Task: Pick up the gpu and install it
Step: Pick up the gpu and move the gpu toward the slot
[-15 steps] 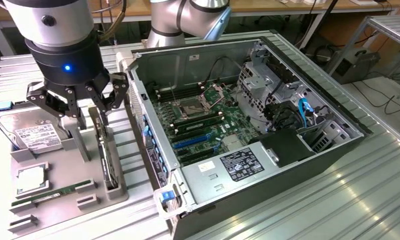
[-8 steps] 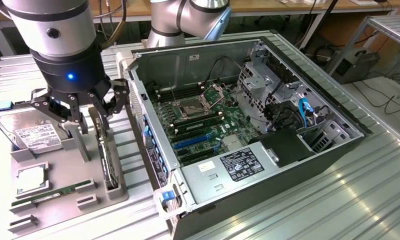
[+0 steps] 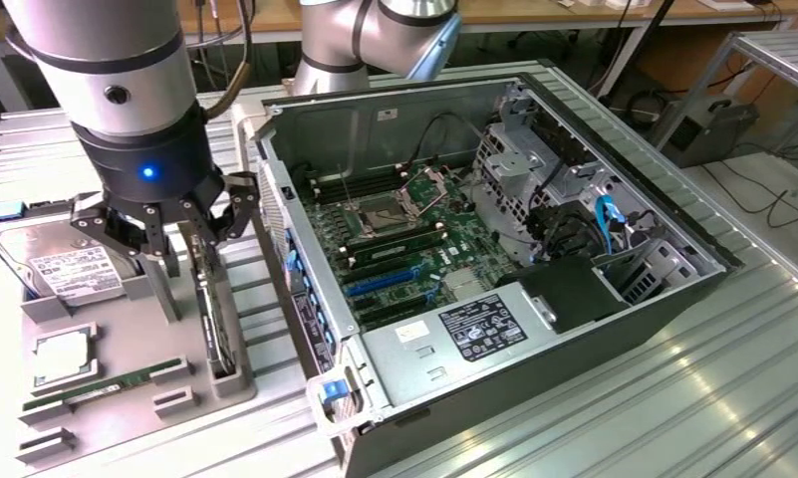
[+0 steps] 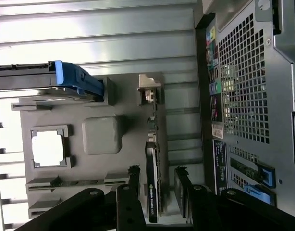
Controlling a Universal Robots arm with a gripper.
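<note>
at the exterior view's left, a silver hard drive (image 3: 67, 274) with a white label lies in the grey parts tray (image 3: 127, 324), with a square processor chip (image 3: 56, 357) and a long green memory stick (image 3: 107, 383) seated in their own pockets nearer the camera. just to the right of them, your gripper (image 3: 186, 264) hangs low over the tray's right side, and a blue light (image 3: 146, 171) glows on the arm (image 3: 107, 90) above it. the gpu (image 3: 216, 319) stands on its long edge in a slot along that side of the tray, thin and dark, not lifted. seen from the wrist, the two black fingers (image 4: 182, 190) are spread apart, one on each side of the card. a sliver of tray shows between each finger and the card, so nothing is clamped. further right, the open computer case (image 3: 665, 299) lies on its side on the slatted metal table (image 3: 717, 398), just beside the tray. its green motherboard (image 3: 399, 239) faces up with blue expansion slots (image 3: 379, 282), and the labelled power supply (image 3: 485, 329) sits in the near corner.
</note>
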